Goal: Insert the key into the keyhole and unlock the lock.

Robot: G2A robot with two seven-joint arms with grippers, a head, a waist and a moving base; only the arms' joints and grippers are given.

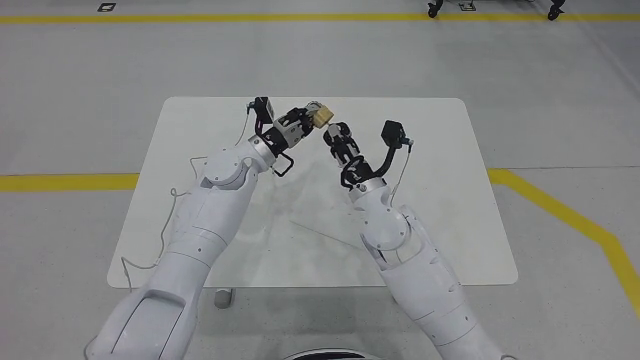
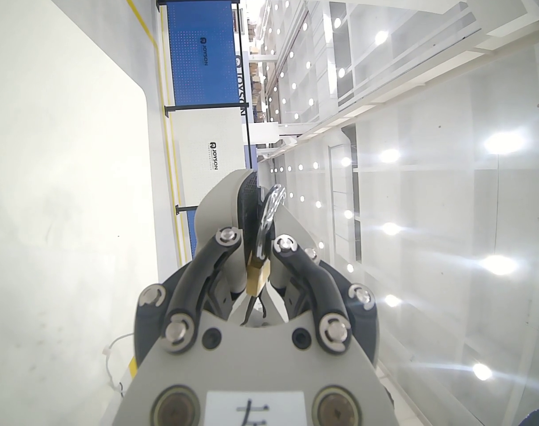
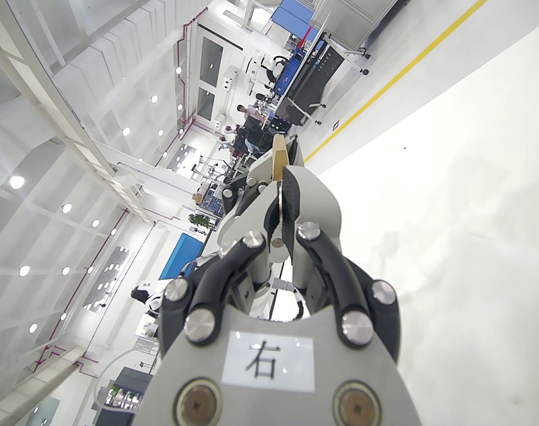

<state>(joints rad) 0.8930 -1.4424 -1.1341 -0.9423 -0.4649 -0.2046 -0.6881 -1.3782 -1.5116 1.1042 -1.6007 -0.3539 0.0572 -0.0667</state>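
Over the far middle of the white table (image 1: 450, 220), my left gripper (image 1: 302, 120) is shut on the brass padlock (image 1: 320, 114). In the left wrist view the silver shackle (image 2: 271, 206) and brass body (image 2: 257, 279) sit between the fingers of the left gripper (image 2: 263, 219). My right gripper (image 1: 335, 140) hangs just right of the lock, shut on a thin silver key (image 3: 277, 211). From the right wrist, the right gripper (image 3: 280, 177) points at the padlock (image 3: 278, 155) edge on, close ahead. Whether the key's tip touches the keyhole is hidden.
Both arms stretch from the near edge toward the table's far middle. A thin cable (image 1: 165, 230) runs along the left arm. Yellow floor lines (image 1: 300, 18) run behind and beside the table.
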